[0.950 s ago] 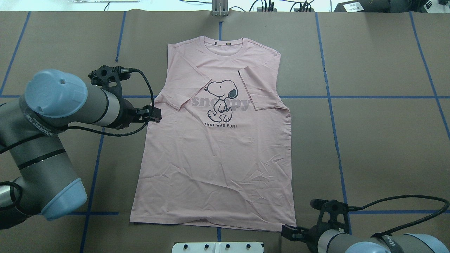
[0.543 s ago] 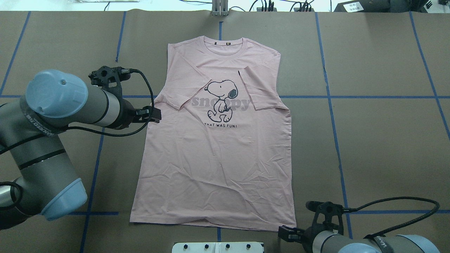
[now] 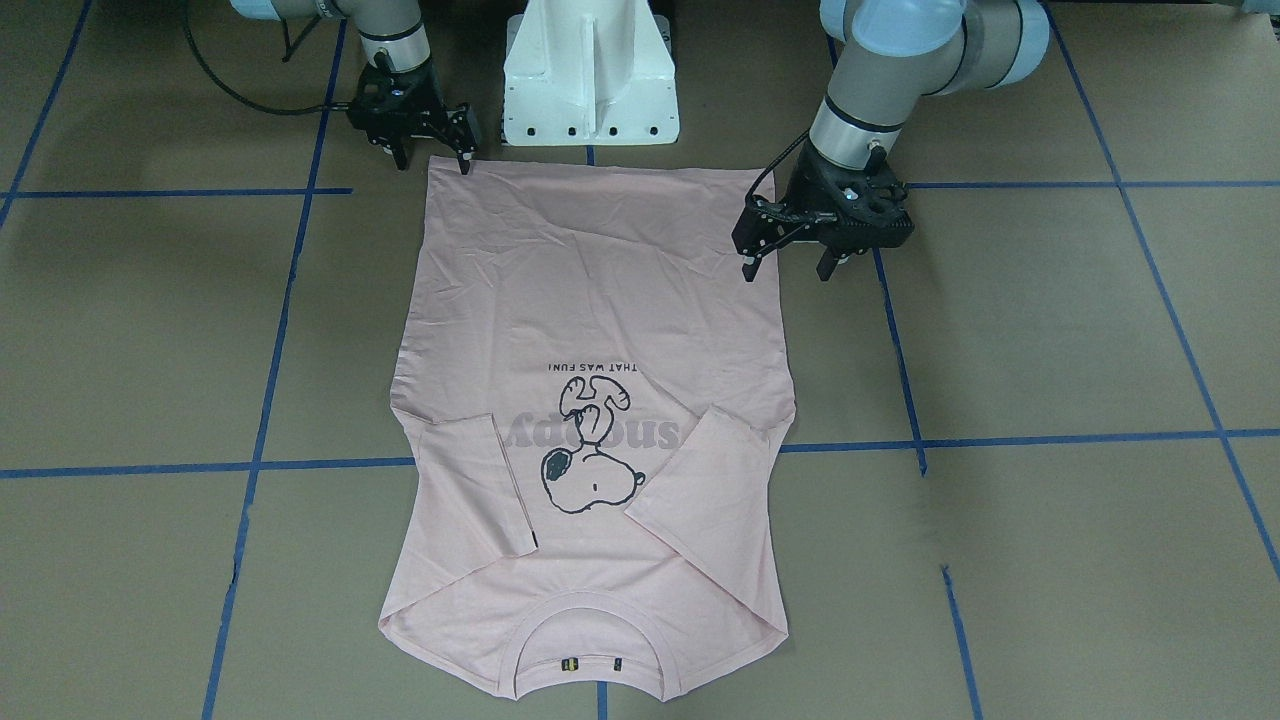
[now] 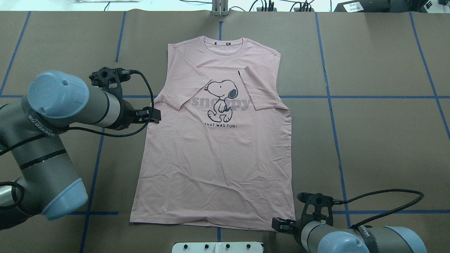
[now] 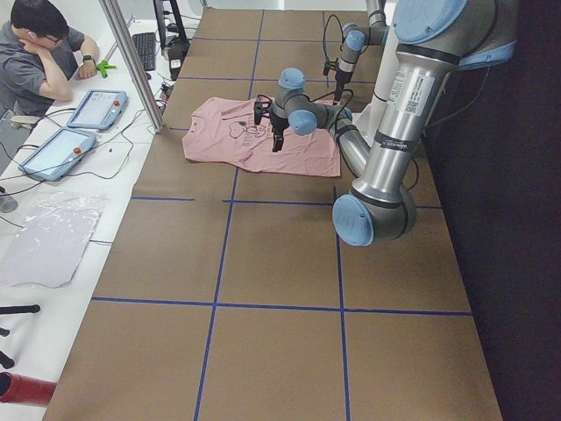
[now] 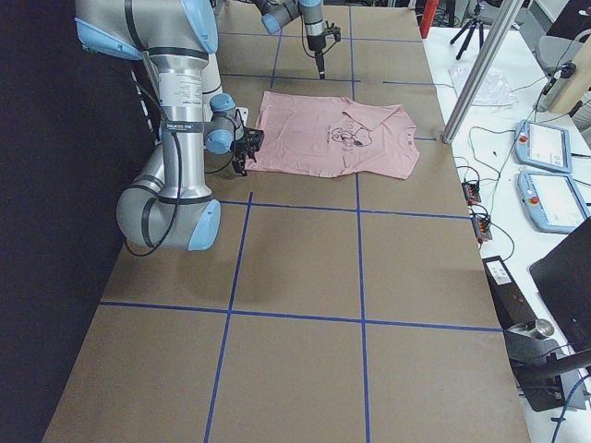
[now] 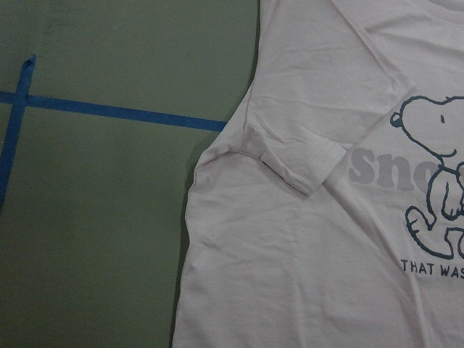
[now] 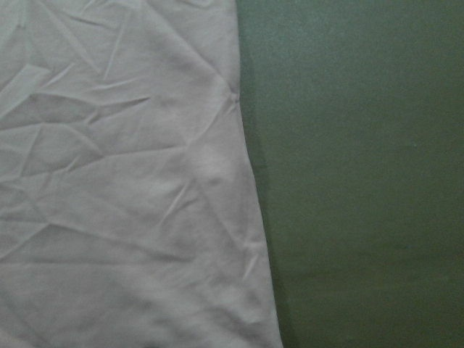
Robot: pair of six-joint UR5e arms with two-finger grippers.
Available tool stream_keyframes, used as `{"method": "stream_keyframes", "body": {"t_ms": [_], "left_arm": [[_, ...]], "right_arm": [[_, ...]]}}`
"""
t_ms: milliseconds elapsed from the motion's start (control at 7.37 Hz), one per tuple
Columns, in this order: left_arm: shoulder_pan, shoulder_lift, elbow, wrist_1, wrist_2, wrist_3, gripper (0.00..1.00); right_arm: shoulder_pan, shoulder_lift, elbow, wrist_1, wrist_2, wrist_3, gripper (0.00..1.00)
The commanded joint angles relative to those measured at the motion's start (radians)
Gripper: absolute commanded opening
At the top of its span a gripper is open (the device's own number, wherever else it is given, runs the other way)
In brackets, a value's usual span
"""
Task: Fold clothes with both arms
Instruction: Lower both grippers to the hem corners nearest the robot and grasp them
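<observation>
Overhead looked from one long counter (image 4: 386,140) edge, front view faced it opposite, side views sat at both ends, wrist views close, all shared the T-shirt (image 4: 214,168).

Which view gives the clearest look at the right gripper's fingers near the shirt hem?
Exterior front-facing: the right gripper shows both fingers spread, at the hem corner of the pink T-shirt. Overhead shows it from behind, its opening unclear. Exterior right shows it small and dark. Its own wrist camera shows only the shirt's edge, no fingers.
</observation>
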Motion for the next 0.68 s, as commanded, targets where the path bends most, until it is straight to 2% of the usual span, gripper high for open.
{"method": "stream_keyframes", "body": {"t_ms": [0, 136, 271, 543], "left_arm": [[0.001, -0.003, 0.000, 0.000, 0.000, -0.002, 1.00], [0.001, -0.003, 0.000, 0.000, 0.000, 0.000, 1.00], [0.001, -0.005, 0.000, 0.000, 0.000, -0.002, 1.00], [0.002, -0.003, 0.002, 0.000, 0.000, -0.002, 1.00]], "right_arm": [[0.002, 0.003, -0.004, -0.003, 0.019, 0.000, 0.50], [0.008, 0.000, 0.003, -0.003, 0.034, 0.000, 0.11], [0.009, 0.000, 0.003, -0.004, 0.034, 0.000, 0.00], [0.018, 0.000, 0.009, -0.004, 0.040, -0.002, 0.00]]}}
